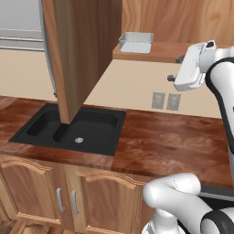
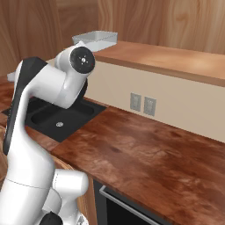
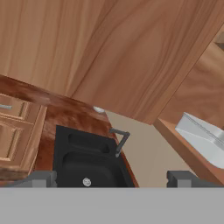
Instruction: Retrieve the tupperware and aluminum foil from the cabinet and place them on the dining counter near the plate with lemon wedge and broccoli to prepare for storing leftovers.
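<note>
Tupperware (image 1: 136,42): on the cabinet shelf (image 1: 151,52), behind the swung-open door (image 1: 80,50) | Gripper (image 3: 111,179): fingers spread, empty, beside the shelf above the sink (image 1: 75,128) | Advice: level the hand with the rim, clear the door edge, then pinch one wall.

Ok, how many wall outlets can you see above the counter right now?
2. Both sit side by side on the beige backsplash, right of the black sink: left outlet, right outlet. The arm may hide others.
</note>
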